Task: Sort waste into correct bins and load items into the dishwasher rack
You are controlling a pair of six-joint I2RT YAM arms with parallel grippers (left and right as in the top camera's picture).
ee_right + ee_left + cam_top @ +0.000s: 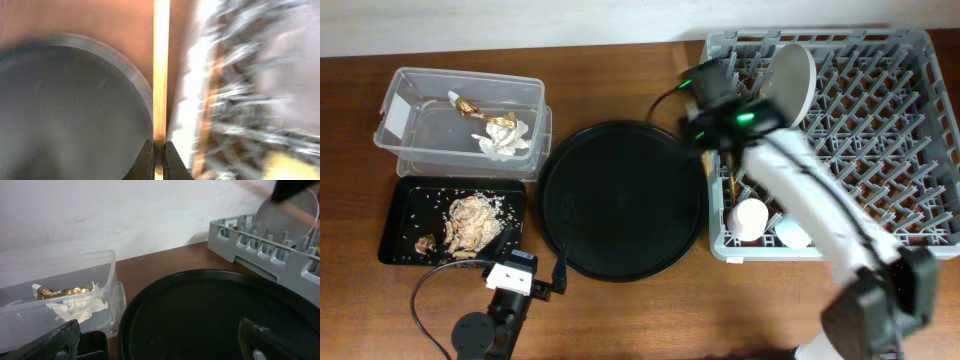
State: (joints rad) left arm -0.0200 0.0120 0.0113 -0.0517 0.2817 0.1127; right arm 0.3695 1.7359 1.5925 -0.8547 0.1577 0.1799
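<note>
My right gripper (159, 150) is shut on one thin wooden chopstick (161, 65) and hovers at the left edge of the grey dishwasher rack (910, 130); it also shows in the overhead view (702, 90). A second chopstick (207, 100) lies blurred in the rack. The pale grey plate (790, 80) stands upright in the rack. A pale cup (750, 218) and the light blue cup (792, 235) sit in its front left corner. The clear tub (400, 110) holds tissue (505, 145) and the wrapper (500, 122). The shallow black tray (400, 215) holds food scraps (470, 222). My left gripper (160, 347) is open and empty.
A large round black tray (620, 200) lies between the bins and the rack, and my left gripper (520, 275) sits at its front left rim. A cable loops on the wooden table (420, 310) by the left arm. A yellow blur (285, 165) shows in the rack.
</note>
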